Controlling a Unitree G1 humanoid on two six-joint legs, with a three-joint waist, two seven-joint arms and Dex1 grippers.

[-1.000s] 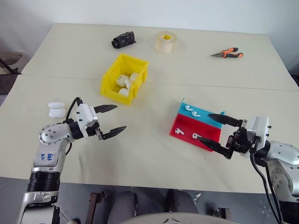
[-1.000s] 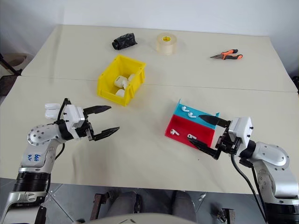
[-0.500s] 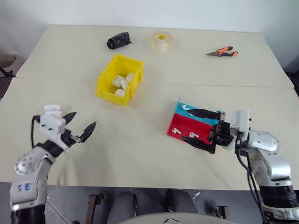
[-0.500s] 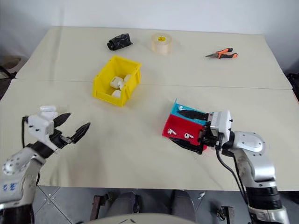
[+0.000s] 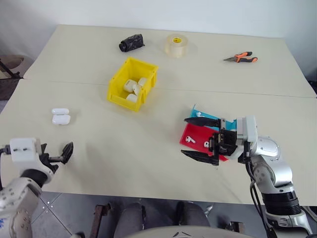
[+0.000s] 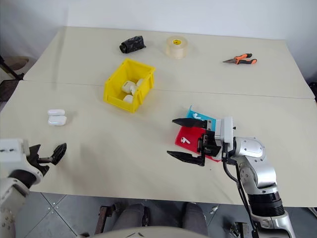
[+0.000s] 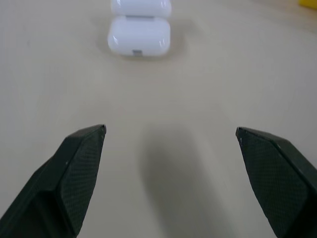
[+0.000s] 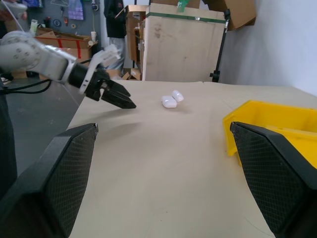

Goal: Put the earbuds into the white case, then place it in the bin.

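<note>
A wide cream table (image 5: 163,148) carries a bright yellow plastic bin (image 5: 132,83) centre-left, a glossy white rounded case (image 5: 61,116) near left, a flat red-and-blue tray (image 5: 199,131) near right, and, far across, a crumpled black bundle (image 5: 131,42), a translucent tape roll (image 5: 176,44) and orange-handled pliers (image 5: 241,57).

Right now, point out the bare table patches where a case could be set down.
Widest bare patch: between the open white plastic case, the yellow plastic bin and the red-and-blue flat tray. Also bare: right of the bin, below the orange-handled pliers. Crowded: around the tray, where the right tool hovers open.
</note>
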